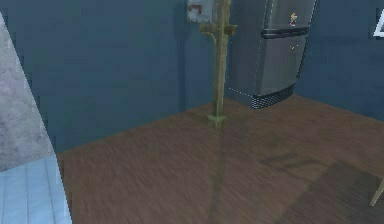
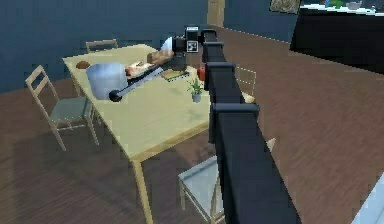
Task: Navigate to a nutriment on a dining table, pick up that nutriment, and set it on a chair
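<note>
Dark blue walls (image 2: 40,30) stand round the pale wooden table (image 2: 160,120). On it, a brown lump (image 2: 137,69), maybe the food, lies by a grey bowl (image 2: 103,80), right at the gripper (image 2: 122,92). I cannot tell if the gripper holds anything. It should lift slowly and miss the bowl.

Dim, even light; perhaps soft shadows on the floor (image 1: 180,165).

A home's kitchen-dining room: a grey fridge (image 1: 282,50), a pale wooden table (image 2: 160,120) with chairs (image 2: 58,105) around it, and a plank floor (image 1: 200,170).
</note>
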{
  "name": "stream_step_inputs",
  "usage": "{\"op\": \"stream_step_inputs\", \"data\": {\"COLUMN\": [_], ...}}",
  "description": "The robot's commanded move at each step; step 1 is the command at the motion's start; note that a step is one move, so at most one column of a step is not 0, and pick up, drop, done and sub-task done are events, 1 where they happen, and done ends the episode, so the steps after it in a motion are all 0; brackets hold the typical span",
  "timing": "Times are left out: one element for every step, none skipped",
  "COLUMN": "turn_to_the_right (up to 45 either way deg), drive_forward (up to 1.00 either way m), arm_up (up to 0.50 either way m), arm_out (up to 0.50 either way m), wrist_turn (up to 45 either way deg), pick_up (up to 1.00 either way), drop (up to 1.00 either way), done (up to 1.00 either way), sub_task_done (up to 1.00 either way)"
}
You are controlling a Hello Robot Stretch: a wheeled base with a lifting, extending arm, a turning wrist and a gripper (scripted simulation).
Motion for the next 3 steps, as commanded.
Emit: {"op": "stream_step_inputs", "data": {"turn_to_the_right": [0.0, 0.0, 0.0], "drive_forward": [0.0, 0.0, 0.0], "arm_up": [0.0, 0.0, 0.0], "arm_out": [0.0, 0.0, 0.0], "wrist_turn": [45.0, 45.0, 42.0], "pick_up": [0.0, 0.0, 0.0], "drop": [0.0, 0.0, 0.0], "done": [0.0, 0.0, 0.0], "sub_task_done": [0.0, 0.0, 0.0]}}
